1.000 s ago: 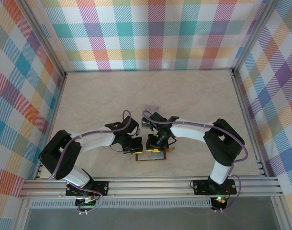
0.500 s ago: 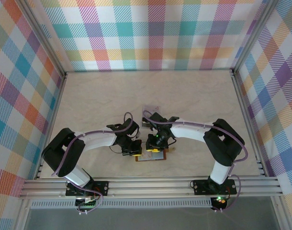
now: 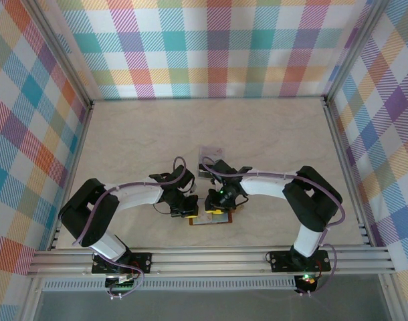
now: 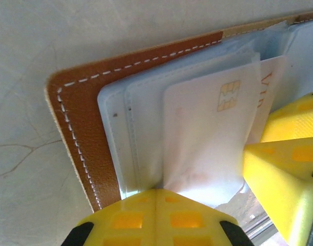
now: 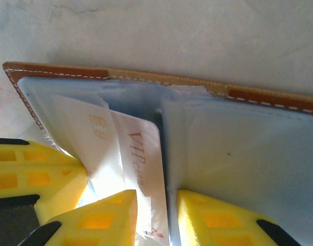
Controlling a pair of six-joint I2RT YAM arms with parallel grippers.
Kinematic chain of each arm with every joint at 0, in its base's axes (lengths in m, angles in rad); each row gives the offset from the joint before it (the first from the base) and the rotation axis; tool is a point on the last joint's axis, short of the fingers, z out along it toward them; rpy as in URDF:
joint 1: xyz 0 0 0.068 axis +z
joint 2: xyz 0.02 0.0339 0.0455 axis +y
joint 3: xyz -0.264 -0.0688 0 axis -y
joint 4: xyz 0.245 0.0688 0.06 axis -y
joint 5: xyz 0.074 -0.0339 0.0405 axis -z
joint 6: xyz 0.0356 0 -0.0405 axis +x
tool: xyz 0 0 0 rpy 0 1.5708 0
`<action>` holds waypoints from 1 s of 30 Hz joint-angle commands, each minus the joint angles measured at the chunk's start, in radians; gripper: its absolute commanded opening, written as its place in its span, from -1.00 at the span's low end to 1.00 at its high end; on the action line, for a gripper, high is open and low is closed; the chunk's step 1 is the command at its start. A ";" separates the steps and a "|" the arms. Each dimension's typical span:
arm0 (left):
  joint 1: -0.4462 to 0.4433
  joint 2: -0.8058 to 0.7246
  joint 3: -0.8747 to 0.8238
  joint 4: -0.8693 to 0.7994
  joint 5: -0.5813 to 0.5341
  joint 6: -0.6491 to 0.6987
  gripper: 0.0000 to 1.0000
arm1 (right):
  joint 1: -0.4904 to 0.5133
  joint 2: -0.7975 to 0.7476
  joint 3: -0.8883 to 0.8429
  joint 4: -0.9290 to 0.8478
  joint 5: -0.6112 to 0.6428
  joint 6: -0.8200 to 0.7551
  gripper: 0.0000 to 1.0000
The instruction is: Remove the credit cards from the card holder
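**A:** Right end effector [image 5: 156, 199] first: pads a little apart, straddling the VIP card [image 5: 142, 154]. It's astride the card, but I see no clear clamp.

**B:** The left end effector [image 4: 156, 197] has its pads pressed together at the near edge of the clear sleeves, right under the chip card [image 4: 208, 133]. Whether it pinches sleeve or card, I can't tell.

**A:** Both work on the holder [image 4: 77, 138], which lies open, inside up, on the surface [image 3: 271, 140] just ahead of the arm bases.

**B:** Progress check: a clear box-like container [image 3: 210, 152] lies farther out, apart from the holder. The chip and VIP cards poke out of their pockets, but neither is free.

**A:** So at least two to go. Any more deeper in? The sleeves are too cloudy to say.

**B:** As for obstacles, it's crowded here. The yellow pads of the two end effectors are nearly touching over one half of the holder, and floppy sleeves overlap the cards. My guess is the risks are sleeve drag, or the holder lifting along with a card.

**A:** Beyond that there are only plaid walls [image 3: 211, 47], well back.
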 commanded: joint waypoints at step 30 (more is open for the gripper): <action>-0.019 0.053 0.011 -0.142 -0.137 -0.038 -0.99 | -0.034 -0.226 -0.197 0.146 0.008 -0.037 -0.84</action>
